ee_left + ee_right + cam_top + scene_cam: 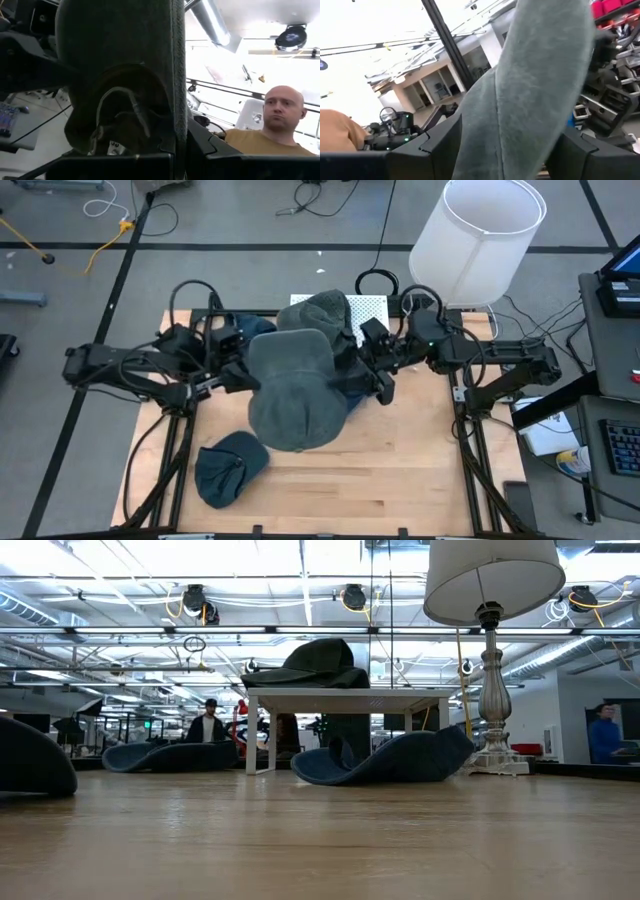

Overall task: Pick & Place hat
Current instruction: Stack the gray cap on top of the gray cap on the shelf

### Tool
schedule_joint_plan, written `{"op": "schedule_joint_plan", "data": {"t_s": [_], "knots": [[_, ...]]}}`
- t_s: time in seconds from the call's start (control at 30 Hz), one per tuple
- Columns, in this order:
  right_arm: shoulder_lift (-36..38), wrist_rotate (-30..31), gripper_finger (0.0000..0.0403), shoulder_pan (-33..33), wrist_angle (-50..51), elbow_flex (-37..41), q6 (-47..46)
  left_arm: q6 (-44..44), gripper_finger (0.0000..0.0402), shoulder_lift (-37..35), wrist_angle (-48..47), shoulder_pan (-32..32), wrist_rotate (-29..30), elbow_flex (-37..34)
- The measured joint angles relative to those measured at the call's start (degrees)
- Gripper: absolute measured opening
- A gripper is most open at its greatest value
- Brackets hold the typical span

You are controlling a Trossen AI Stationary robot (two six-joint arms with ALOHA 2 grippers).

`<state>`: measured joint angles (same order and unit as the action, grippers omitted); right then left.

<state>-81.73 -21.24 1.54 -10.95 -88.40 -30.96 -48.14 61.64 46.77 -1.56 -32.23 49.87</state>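
A large grey-green baseball cap [295,390] hangs between both arms over the middle of the table, its crown toward the near edge. My left gripper [238,375] is shut on its left side and my right gripper [372,375] is part open at its right side. The left wrist view looks into the hat's hollow inside [120,110]. In the right wrist view the hat's cloth [535,85] fills the gap between the fingers. I cannot pick out the held hat in the low view. My left gripper [180,155] pinches the hat's brim edge [178,100] between its two fingers, coming level from the table's left. The brim stands on edge in the hold. My right gripper [505,150] reaches round the opposite edge [520,125] from the table's right. The cloth runs on past the fingers, and the hat is spread between the two arms.
A second greenish hat [322,308] sits on a white stand [372,308] at the far edge. A dark teal hat [230,468] lies near the table's near left, and blue cloth [245,328] behind the left arm. A white-shaded lamp [478,240] stands far right. A person [280,120] is beyond the table.
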Motion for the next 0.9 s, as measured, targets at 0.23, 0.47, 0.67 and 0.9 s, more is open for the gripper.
{"op": "schedule_joint_plan", "data": {"t_s": [0.23,0.47,0.67,0.9], "knots": [[0.00,-1.39,0.0206,0.00,0.02,0.02,-1.37,1.58,0.0008,0.90,0.02,0.00,0.30,1.93],[0.02,-4.50,0.0118,0.40,-0.10,0.02,-2.87,1.95,0.0008,0.63,-0.17,0.00,-0.30,2.53],[0.04,-6.31,0.0014,0.42,0.01,0.02,-1.66,1.47,0.0012,0.64,-1.92,0.04,-0.32,2.53],[0.07,-9.74,0.0008,0.39,0.14,0.02,-1.69,0.09,0.0067,0.63,-2.43,-0.07,-1.44,2.53]]}}
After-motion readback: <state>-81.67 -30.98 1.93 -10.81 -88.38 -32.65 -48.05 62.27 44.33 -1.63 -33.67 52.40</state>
